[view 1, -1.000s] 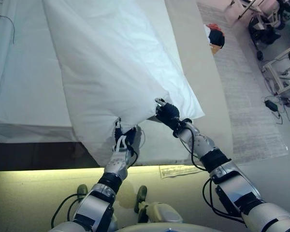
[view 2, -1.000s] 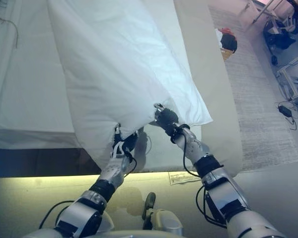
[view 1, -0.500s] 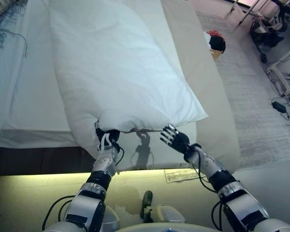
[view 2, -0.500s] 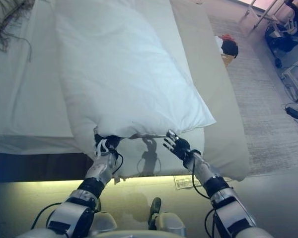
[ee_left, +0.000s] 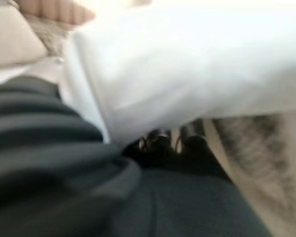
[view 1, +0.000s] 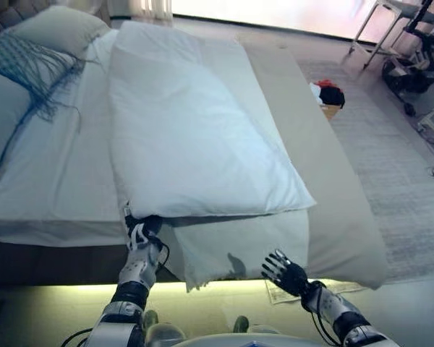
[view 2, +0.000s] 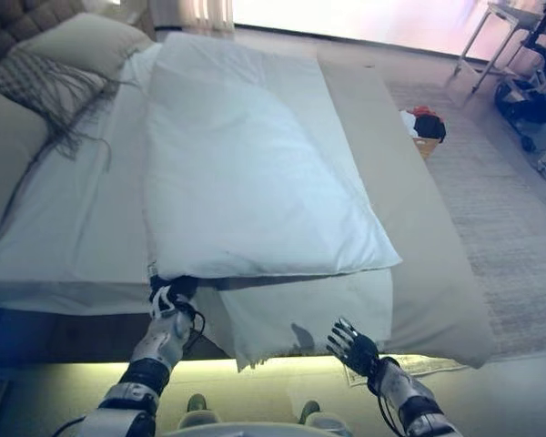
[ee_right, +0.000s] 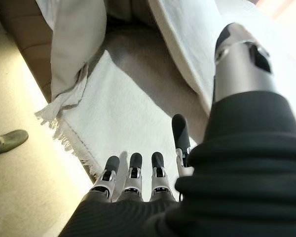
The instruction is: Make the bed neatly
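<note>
A white duvet lies flat along the bed, its near edge along the bed's near long side. My left hand is at the duvet's near left corner, with its fingers curled on the cloth. In the left wrist view the white cloth lies over my dark fingertips. My right hand is open and empty, by the near long side of the bed. Its straight fingers point at a white fringed sheet, which hangs over the bed's near long side.
Pillows and a dark fringed throw lie at the bed's head, far left. A beige cover runs along the bed's foot. On the rug to the right stand a basket of clothes and chairs.
The duvet has dropped flat on the bed. My right hand has let go of it and moved down and back, now open. My left hand stays at the corner. The camera has tilted up.
</note>
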Controlling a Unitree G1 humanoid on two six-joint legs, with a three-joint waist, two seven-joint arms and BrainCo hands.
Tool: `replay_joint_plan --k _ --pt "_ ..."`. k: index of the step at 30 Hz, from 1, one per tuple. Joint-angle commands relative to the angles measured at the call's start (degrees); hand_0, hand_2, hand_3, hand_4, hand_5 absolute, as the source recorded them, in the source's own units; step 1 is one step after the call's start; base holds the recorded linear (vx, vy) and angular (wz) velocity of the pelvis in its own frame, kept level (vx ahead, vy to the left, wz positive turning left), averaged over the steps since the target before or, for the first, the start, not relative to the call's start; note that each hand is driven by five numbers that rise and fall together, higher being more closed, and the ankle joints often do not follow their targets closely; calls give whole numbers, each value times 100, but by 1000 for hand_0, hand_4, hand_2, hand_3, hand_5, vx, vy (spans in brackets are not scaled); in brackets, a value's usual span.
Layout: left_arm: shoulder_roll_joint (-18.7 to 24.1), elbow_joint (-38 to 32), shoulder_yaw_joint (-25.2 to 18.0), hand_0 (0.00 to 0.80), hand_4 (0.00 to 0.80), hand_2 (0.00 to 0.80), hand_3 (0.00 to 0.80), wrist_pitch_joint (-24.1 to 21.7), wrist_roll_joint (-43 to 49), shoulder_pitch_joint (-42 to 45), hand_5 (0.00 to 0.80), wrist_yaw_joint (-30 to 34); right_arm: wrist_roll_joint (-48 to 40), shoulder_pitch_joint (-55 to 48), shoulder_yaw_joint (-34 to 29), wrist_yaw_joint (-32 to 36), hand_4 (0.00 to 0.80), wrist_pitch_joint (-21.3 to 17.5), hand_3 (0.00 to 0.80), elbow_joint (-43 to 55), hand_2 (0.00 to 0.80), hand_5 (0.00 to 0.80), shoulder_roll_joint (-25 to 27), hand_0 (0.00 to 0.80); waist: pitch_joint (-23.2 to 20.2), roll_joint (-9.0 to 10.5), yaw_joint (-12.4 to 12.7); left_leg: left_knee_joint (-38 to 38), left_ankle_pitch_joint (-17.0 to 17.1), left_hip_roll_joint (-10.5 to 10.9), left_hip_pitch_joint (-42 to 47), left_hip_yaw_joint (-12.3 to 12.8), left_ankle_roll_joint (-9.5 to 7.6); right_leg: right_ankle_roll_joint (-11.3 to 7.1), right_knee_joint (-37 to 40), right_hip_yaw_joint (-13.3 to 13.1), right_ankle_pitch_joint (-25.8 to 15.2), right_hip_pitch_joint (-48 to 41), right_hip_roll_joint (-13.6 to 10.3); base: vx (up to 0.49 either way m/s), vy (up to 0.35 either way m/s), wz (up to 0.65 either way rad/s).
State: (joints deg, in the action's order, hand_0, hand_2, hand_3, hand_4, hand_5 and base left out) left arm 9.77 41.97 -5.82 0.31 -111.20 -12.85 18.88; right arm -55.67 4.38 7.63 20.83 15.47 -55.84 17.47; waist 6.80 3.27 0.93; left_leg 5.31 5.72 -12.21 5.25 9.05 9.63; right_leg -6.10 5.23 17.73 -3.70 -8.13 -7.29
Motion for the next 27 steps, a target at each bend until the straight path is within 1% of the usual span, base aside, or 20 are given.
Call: replay_joint_plan --k 1,2,5,7,9,11,14,16,19,21,23,25,27 --pt "701 -496 -534 800 800 800 800 270 593 -353 800 837 105 189 -256 313 0 -200 0 -535 0 0 254 0 -355 -119 308 -31 -178 -36 -86 -149 95 -377 -119 128 317 -315 -482 -9 94 8" --pt "812 -464 -632 800 800 800 800 254 653 -325 800 877 119 186 -291 362 0 -196 0 -622 0 0 274 0 -363 -140 322 -31 -182 -18 -76 -166 89 -374 -120 149 320 -330 -489 -7 99 9" --pt "1329 -231 -1076 800 800 800 800 354 741 -165 800 897 146 180 -408 471 0 -233 0 -924 0 0 345 0 -414 -239 411 -31 -187 56 -68 -219 64 -363 -103 227 315 -375 -510 -3 103 14" --pt "1724 84 -1398 800 800 800 800 323 681 -49 800 859 134 183 -451 498 0 -267 0 -1062 0 0 390 0 -447 -303 472 -31 -194 108 -75 -259 45 -364 -90 272 318 -392 -525 -9 106 10" --pt "2113 501 -1767 800 800 800 800 281 493 93 800 824 104 196 -472 532 0 -300 0 -1183 0 0 440 0 -472 -362 525 -31 -205 156 -82 -288 27 -364 -84 315 328 -394 -539 -20 105 2" --pt "2389 834 -2068 800 800 800 800 293 398 205 800 799 112 215 -476 565 0 -305 0 -1232 0 0 465 0 -477 -392 549 -31 -212 190 -93 -305 13 -361 -77 342 326 -381 -550 -40 92 -2" --pt "2884 1587 -2702 800 800 800 800 404 429 534 800 780 57 239 -456 614 0 -379 0 -1270 0 0 499 0 -468 -458 639 -31 -228 257 -109 -311 -15 -369 -42 397 315 -351 -575 -64 99 -2" --pt "3161 2005 -3023 800 800 800 800 477 439 695 800 736 42 271 -436 661 0 -424 0 -1334 0 0 547 0 -479 -484 672 -31 -233 281 -132 -310 -18 -379 -23 419 306 -314 -588 -61 89 -1" --pt "3611 2553 -3458 800 800 800 800 497 571 909 800 496 55 324 -431 686 0 -399 0 -1436 0 0 657 0 -488 -540 740 -31 -231 308 -169 -285 -18 -412 -23 491 292 -262 -631 -61 83 0" --pt "3845 2840 -3649 800 800 800 800 569 681 979 800 369 53 340 -430 716 0 -392 0 -1476 0 0 698 0 -488 -556 752 -31 -229 321 -195 -287 -18 -417 -23 519 298 -252 -624 -44 62 -3" --pt "4136 3138 -3813 800 800 800 800 741 780 1057 800 256 29 340 -431 765 0 -389 0 -1518 0 0 755 0 -480 -578 757 -31 -227 332 -206 -292 -23 -409 -23 541 297 -250 -616 -42 68 -8" --pt "4245 3268 -3837 800 800 800 800 879 869 1070 800 228 -2 333 -407 768 0 -387 0 -1538 0 0 770 0 -475 -585 745 -31 -236 345 -212 -287 -32 -413 -23 545 294 -232 -623 -42 83 -6" --pt "4232 3314 -3799 800 800 800 800 989 887 1048 800 228 8 333 -428 753 0 -378 0 -1574 0 0 788 0 -460 -592 738 -31 -270 366 -183 -281 -51 -429 -23 527 298 -235 -637 -23 112 -1"
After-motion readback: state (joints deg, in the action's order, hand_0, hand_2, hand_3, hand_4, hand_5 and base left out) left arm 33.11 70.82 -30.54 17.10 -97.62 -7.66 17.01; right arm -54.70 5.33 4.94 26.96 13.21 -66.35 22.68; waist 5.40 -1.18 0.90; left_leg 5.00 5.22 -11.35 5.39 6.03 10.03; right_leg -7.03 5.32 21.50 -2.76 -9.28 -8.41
